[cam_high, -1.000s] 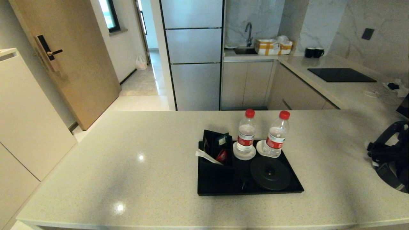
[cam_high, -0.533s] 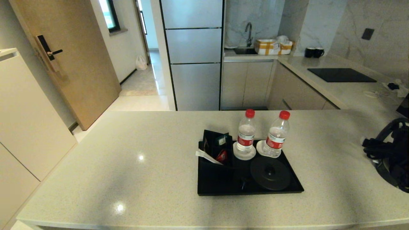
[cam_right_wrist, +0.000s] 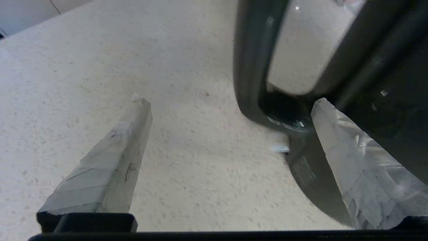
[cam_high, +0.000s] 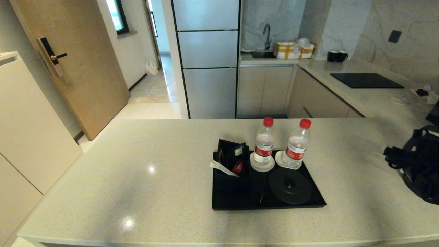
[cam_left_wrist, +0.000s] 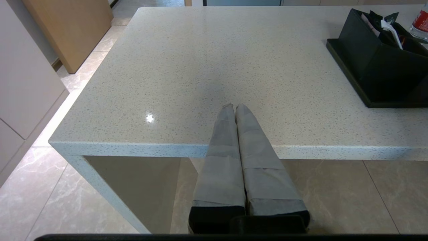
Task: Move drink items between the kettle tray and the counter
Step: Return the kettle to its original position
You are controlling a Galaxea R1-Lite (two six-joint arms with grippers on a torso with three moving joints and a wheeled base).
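The black kettle tray (cam_high: 219, 206) lies mid-counter with its round base disc (cam_high: 289, 185) bare. Two clear red-capped bottles (cam_high: 263, 145) (cam_high: 297, 145) stand on white saucers at the tray's back. The dark grey kettle (cam_high: 425, 181) stands on the beige counter (cam_high: 137, 164) at the far right edge. My right gripper (cam_right_wrist: 230, 101) is open beside it, and the kettle's loop handle (cam_right_wrist: 254, 67) rises just past the fingertips, close to one finger (cam_right_wrist: 334, 140). My left gripper (cam_left_wrist: 235, 106) is shut and empty, hovering over the counter's front edge left of the tray (cam_left_wrist: 347, 73).
A black sachet box (cam_high: 233, 161) fills the tray's left part. The counter's near edge drops to a tiled floor (cam_left_wrist: 100, 201). A black hob (cam_high: 365, 80) and two mugs (cam_high: 336, 56) sit on the far worktop.
The right gripper's dark shape at the far right has shifted a little leftward, toward the tray. The tray, the bottles and the sachet box have not moved.
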